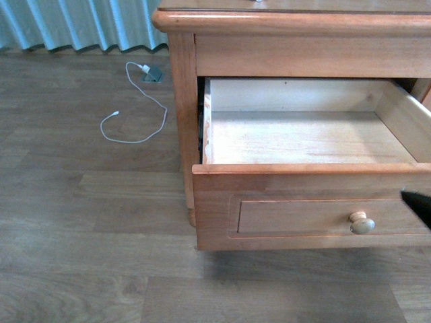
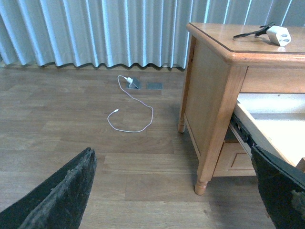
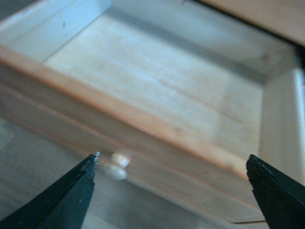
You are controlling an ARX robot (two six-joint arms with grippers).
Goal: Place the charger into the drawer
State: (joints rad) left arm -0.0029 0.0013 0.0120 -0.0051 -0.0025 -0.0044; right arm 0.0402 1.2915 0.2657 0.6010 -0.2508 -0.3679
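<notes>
With my left gripper (image 2: 171,200) and right gripper (image 3: 171,191) both wide open and empty, I'd pinch the charger (image 2: 279,36) by its light, hard, probably slick white body, not its black cable (image 2: 250,33).

Drawer (image 1: 303,169) pulled out toward the near side of a cabinet (image 1: 183,101), floor (image 1: 87,222) to the left.

On the tabletop (image 2: 228,40) above the drawer, the charger (image 2: 279,36) with its cable beside it. On the drawer's near face, right of middle, a knob (image 1: 361,223). Left of the cabinet, on the floor, a thin cable (image 1: 138,114), its far end at a floor socket (image 1: 153,74) just before the curtain (image 1: 81,23) along the far side.
</notes>
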